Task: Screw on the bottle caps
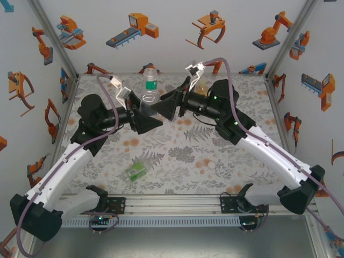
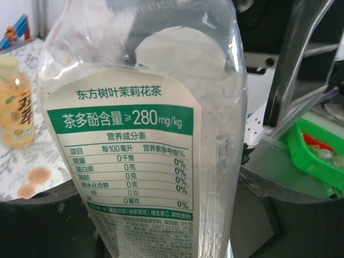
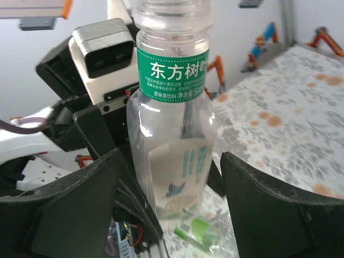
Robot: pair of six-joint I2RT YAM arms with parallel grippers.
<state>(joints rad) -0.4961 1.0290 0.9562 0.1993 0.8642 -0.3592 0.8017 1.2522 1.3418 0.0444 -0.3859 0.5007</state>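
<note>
A clear white-labelled bottle (image 1: 150, 88) with a green neck band stands upright between the two arms. My left gripper (image 1: 144, 114) is shut on its lower body, and the label (image 2: 129, 150) fills the left wrist view between the dark fingers (image 2: 43, 220). My right gripper (image 1: 167, 105) is open, its fingers (image 3: 64, 209) standing either side of the bottle (image 3: 172, 134) with gaps. The threaded neck (image 3: 172, 19) shows bare at the frame's top. An amber bottle (image 1: 200, 81) stands behind. A green-labelled bottle (image 1: 134, 171) lies on the table. A white cap (image 1: 212, 165) lies to its right.
The flowered table top (image 1: 188, 145) is walled in by white panels with robot pictures. The amber bottle (image 2: 16, 102) stands on the table's far side. The lying green bottle (image 3: 196, 231) shows below the held one. A metal rail (image 1: 172, 207) runs along the near edge.
</note>
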